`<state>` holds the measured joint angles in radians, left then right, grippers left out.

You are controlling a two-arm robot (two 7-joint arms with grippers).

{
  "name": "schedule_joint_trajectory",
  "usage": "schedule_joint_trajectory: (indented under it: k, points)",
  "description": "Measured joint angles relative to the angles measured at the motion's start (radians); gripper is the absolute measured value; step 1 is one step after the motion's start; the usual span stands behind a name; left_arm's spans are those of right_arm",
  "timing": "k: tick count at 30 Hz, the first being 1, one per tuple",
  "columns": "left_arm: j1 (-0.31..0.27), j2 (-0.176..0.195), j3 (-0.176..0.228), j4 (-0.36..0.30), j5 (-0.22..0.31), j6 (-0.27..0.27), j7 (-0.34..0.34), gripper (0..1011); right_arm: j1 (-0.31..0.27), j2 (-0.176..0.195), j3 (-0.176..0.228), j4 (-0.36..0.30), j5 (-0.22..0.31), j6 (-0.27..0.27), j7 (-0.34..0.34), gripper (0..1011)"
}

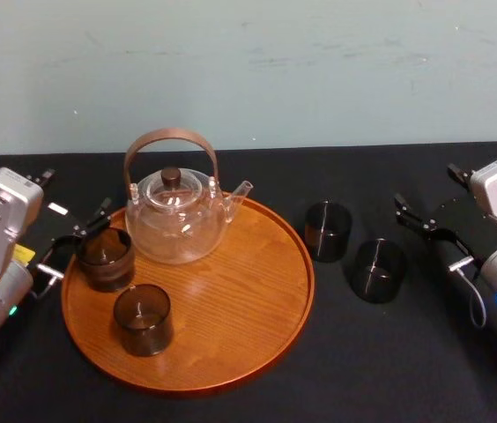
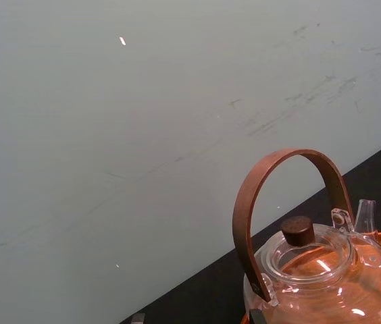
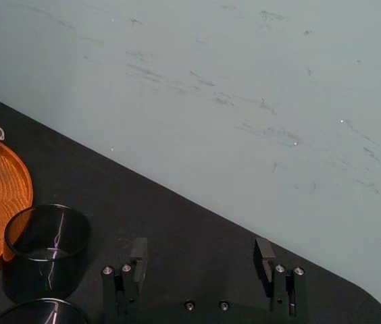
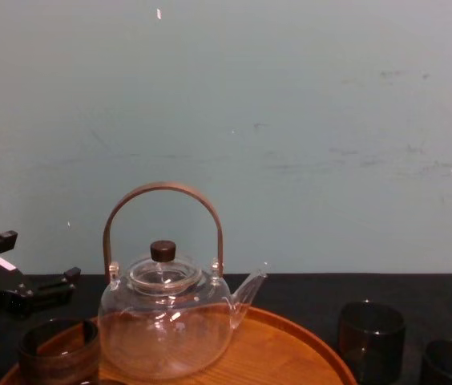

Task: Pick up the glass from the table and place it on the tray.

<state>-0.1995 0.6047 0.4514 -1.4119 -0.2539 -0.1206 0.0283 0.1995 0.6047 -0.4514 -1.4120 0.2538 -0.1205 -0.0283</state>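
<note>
The tray (image 1: 248, 291) lies left of centre on the black counter (image 1: 389, 370), with a clear teapot (image 1: 178, 216) at its far side, a dark left glass (image 1: 105, 257) at its left edge and a near glass (image 1: 143, 319) closer in. To the right of the tray, on the counter, stand a third glass (image 1: 328, 231) just beside the rim and a fourth glass (image 1: 377, 270) slightly nearer and further right. The left gripper (image 1: 81, 238) sits at the tray's left edge with fingers spread by the left glass, and the right gripper (image 1: 432, 236) hangs right of the fourth glass, fingers apart.
</note>
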Motion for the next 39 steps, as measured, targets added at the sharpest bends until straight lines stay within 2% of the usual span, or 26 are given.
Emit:
schedule_joint_trajectory:
  k: [39]
  points:
    - [0.0,0.0,0.0,0.0,0.0,0.0,0.0,1002,0.0,0.0,0.0,0.0,0.0,0.0,0.0,1002]
